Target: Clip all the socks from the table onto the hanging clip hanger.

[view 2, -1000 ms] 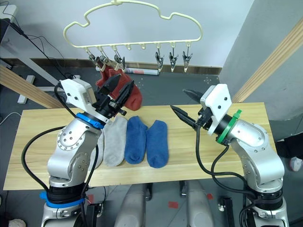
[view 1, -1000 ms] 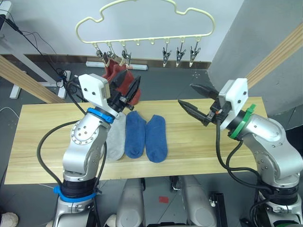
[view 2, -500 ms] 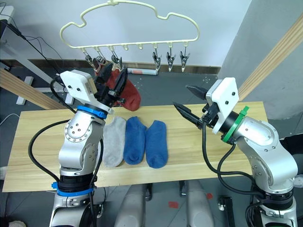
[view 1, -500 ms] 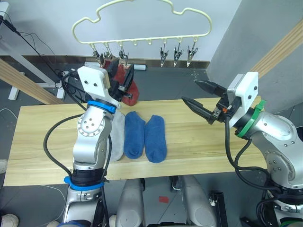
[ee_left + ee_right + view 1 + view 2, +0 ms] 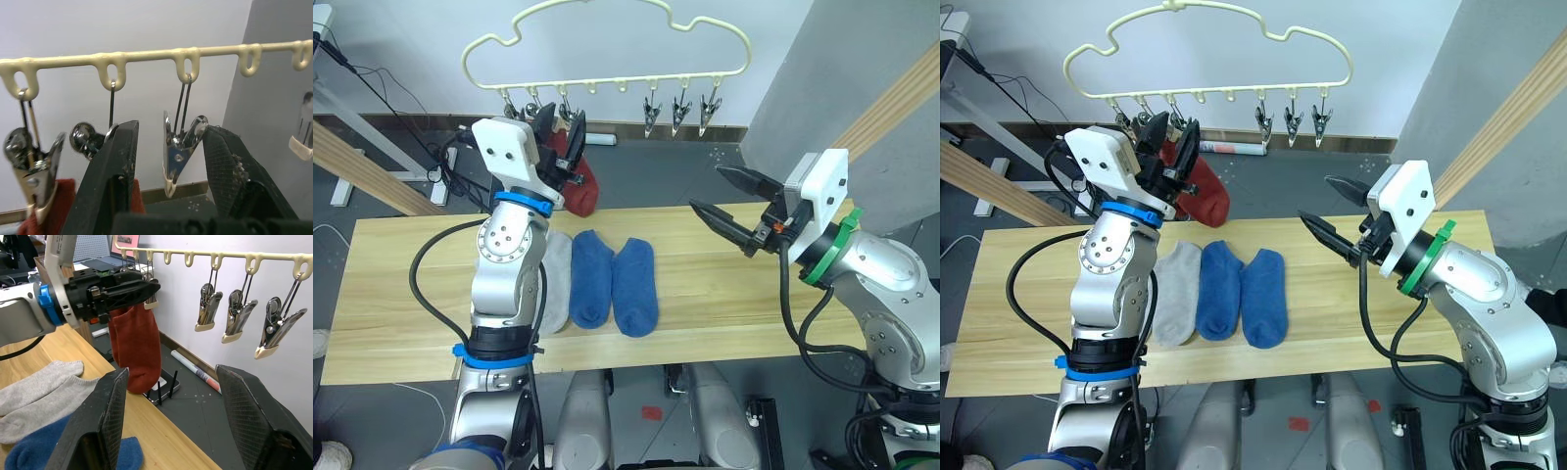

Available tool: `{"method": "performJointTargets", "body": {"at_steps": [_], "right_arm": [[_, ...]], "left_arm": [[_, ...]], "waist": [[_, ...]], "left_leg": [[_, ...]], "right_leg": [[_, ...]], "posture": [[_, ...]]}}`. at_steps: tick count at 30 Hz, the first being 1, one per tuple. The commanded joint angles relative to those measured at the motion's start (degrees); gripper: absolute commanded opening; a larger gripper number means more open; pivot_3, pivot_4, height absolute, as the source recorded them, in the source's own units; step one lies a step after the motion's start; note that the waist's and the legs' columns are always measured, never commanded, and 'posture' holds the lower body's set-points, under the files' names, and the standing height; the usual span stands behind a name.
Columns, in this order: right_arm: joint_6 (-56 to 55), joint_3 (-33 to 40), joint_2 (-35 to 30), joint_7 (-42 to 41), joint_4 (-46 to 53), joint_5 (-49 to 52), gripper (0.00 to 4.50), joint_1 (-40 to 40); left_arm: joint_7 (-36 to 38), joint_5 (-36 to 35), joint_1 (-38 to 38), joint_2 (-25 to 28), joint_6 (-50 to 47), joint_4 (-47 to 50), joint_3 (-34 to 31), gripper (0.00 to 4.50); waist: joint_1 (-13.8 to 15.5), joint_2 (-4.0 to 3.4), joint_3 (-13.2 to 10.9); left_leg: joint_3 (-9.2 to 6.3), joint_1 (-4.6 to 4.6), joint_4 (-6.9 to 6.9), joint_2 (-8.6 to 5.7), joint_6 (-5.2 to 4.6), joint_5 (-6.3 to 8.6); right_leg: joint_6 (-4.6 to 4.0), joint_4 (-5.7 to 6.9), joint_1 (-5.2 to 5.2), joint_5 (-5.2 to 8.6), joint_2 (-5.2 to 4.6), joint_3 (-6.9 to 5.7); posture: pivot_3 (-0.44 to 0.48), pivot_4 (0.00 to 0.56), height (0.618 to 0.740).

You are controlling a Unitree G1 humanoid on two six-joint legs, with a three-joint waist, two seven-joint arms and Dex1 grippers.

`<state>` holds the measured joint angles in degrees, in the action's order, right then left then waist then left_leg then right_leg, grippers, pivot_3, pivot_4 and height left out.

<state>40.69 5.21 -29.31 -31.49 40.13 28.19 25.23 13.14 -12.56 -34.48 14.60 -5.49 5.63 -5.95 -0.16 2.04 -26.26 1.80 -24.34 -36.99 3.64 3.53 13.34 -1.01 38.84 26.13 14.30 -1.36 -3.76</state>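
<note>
The left gripper (image 5: 168, 161) has its jaws part open, bracketing a small grey metal clip (image 5: 178, 154) that hangs upright between them — long axis vertical — from the pale yellow cloud-outline wire hanger (image 5: 146, 56). Just beside hangs a brick red knit sock (image 5: 136, 345). Well apart, the right gripper (image 5: 717, 203) gapes empty above the light wooden worktop (image 5: 411, 294).

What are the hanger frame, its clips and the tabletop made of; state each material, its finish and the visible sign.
Clip hanger: probably coated wire, since it is a thin bent outline with a smooth pale yellow skin.
Clips: metal, shiny grey with bright reflections, and pale tips that look like plastic caps.
Table: wood or a wood-look board, light and matte with visible grain lines. Which of the two, the views leave open.
</note>
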Motion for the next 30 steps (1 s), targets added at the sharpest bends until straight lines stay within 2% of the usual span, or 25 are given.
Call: {"method": "performJointTargets", "body": {"at_steps": [1,11,14,18,20,25,29,30], "right_arm": [[-1.13,0.22,-0.74,0.35,1.84,0.63,2.96,-0.82],[-1.60,-0.08,-1.13,0.65,1.59,0.89,2.96,-1.31],[-1.81,-0.27,-1.10,0.64,1.45,0.84,2.96,-1.32],[-1.75,-0.36,-1.19,0.66,1.63,0.91,2.96,-1.56],[-1.84,-0.55,-1.21,0.66,1.71,0.82,2.96,-1.75],[-2.37,-2.25,-1.22,0.84,1.37,-0.56,2.96,-2.16],[0.46,-9.34,-0.75,4.51,-1.45,-5.80,2.96,-2.18],[0.20,-11.87,0.16,5.59,-2.40,-7.47,3.13,-2.30]], "left_arm": [[-0.43,0.40,-0.31,-0.84,1.52,1.48,0.00,2.17],[-1.79,1.71,-0.46,-1.20,0.77,2.97,0.03,2.17],[-1.58,1.91,-0.63,-1.33,1.04,2.99,0.29,1.66],[-1.70,2.12,-0.61,-1.33,1.00,3.34,0.22,0.61],[-1.69,2.19,-0.46,-1.27,0.93,3.64,0.26,0.27],[-1.38,2.56,-0.70,-0.51,0.94,4.12,0.00,0.17],[-0.34,1.84,-0.46,0.82,-1.05,5.09,-0.47,0.17],[-0.06,1.36,-0.60,1.23,-1.77,5.13,-0.77,0.17]], "waist": [[-0.01,0.00,0.00],[-0.02,0.00,0.00],[-0.02,0.00,0.00],[-0.02,0.00,0.00],[-0.02,0.00,0.00],[-0.05,0.00,0.00],[-0.10,0.00,0.00],[-0.12,0.00,0.00]], "left_leg": [[0.00,0.00,0.00,0.01,0.00,0.00],[0.00,0.00,0.00,0.00,0.00,0.00],[0.00,0.00,0.00,0.00,0.00,0.00],[0.00,0.00,0.01,0.00,0.00,0.00],[0.00,0.00,0.01,0.00,0.00,0.00],[0.00,0.00,0.00,0.00,0.00,0.00],[0.00,0.00,0.01,0.00,0.00,0.00],[0.00,0.00,0.00,0.02,0.00,0.00]], "right_leg": [[0.00,0.00,0.00,0.00,0.00,0.00],[0.00,0.01,0.00,0.00,0.00,-0.01],[0.00,0.00,0.00,0.00,0.00,-0.01],[0.00,0.00,0.00,0.00,0.00,-0.01],[0.00,0.00,0.00,0.00,0.00,-0.01],[0.00,0.00,0.00,0.00,0.00,-0.01],[0.00,0.00,0.00,0.00,0.00,-0.01],[0.00,0.00,0.00,0.00,0.00,-0.01]], "posture": [[-0.096,0.481,0.740],[-0.089,0.481,0.740],[-0.089,0.481,0.740],[-0.088,0.482,0.740],[-0.086,0.480,0.740],[-0.082,0.478,0.740],[-0.078,0.478,0.740],[-0.072,0.477,0.740]]}}
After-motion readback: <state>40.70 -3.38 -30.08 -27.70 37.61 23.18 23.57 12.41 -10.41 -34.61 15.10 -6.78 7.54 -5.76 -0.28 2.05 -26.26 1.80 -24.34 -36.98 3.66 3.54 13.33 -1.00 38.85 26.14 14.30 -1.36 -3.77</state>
